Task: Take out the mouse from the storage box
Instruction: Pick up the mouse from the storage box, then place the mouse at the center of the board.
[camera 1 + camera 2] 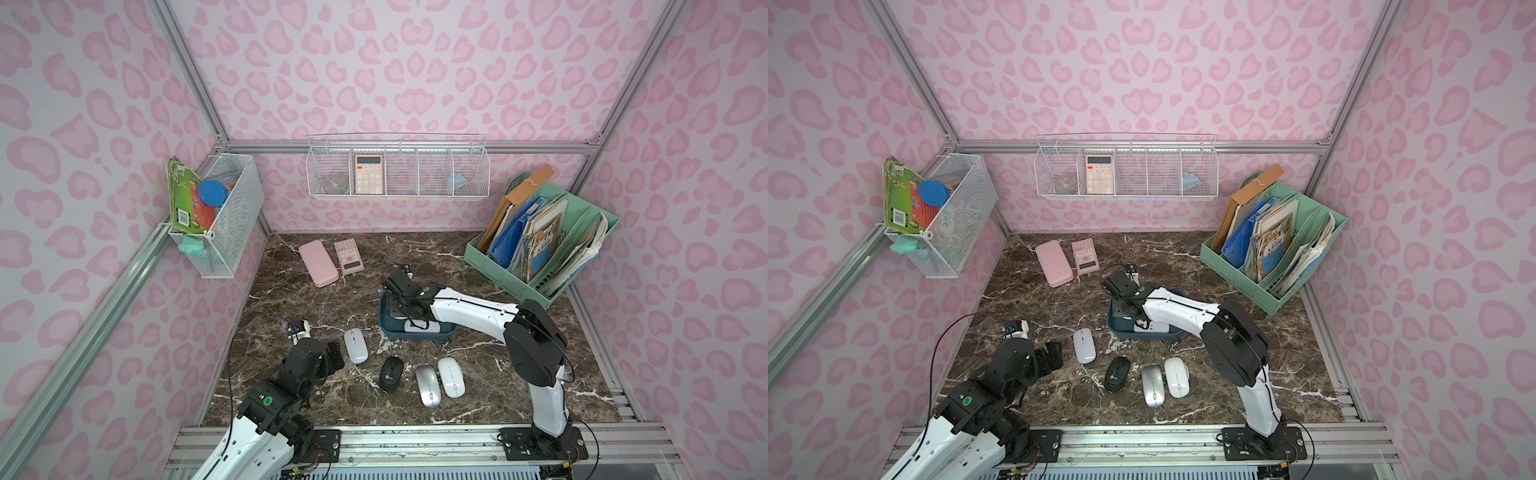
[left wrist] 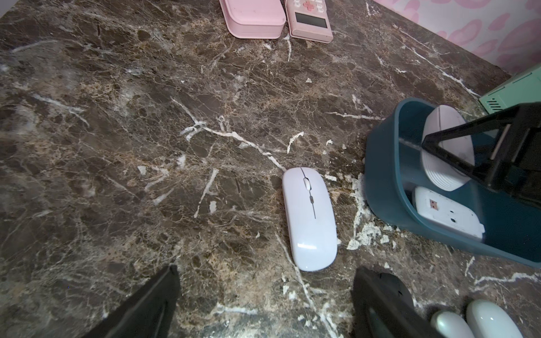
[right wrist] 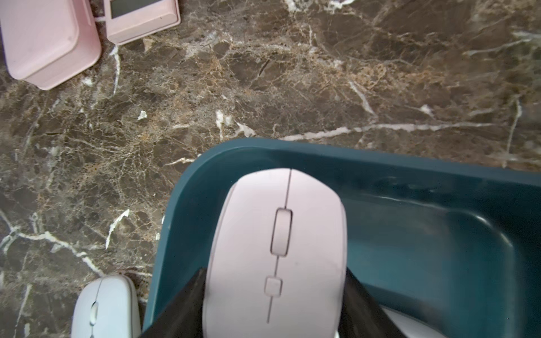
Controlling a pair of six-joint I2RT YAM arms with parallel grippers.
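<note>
I am holding my left hand [image 2: 266, 270] wide over the counter [image 2: 117, 146], with nothing between its fingers. Behind it, toward the back wall, one pink case [image 1: 318, 264] and one pink calculator [image 1: 349, 256] are lying side by side. Just ahead of the hand one white mouse [image 2: 308, 216] is lying flat on the marble. Farther right, three more are lying near the front edge: one black mouse [image 1: 390, 373], one silver mouse [image 1: 428, 385] and a second white mouse [image 1: 451, 376], the last two side by side. That is making four mice out on the counter.

Behind those three the storage box [image 3: 409, 175] is sitting on the counter with two mice in it. I am gripping the pale pink mouse [image 3: 278, 219] with my right hand [image 3: 275, 272], one finger pressing on each flank. It is sitting tilted at the box's left end, inside the rim. The upturned white mouse [image 2: 448, 215] is lying belly-up on the box floor beside it.
</note>
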